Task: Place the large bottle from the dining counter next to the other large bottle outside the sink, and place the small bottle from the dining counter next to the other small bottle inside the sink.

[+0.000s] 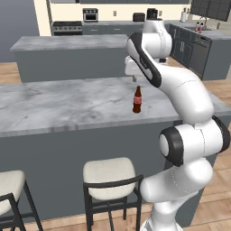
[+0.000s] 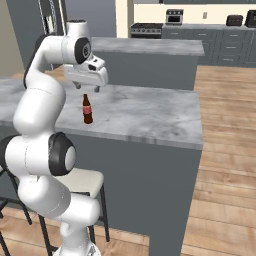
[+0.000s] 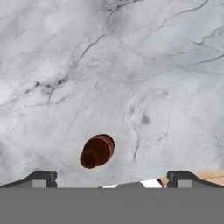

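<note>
On dining counter (image 1: 67,103), small bottle (image 1: 137,99): red label, unreadable.

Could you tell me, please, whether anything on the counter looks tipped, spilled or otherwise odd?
Nothing stands out. The small bottle stands upright on the counter, capped, with no spill, and the open gripper hangs just above it.

Base views flank the arm, sharing dining counter (image 1: 67,103), hand view looks straight down, close
</note>
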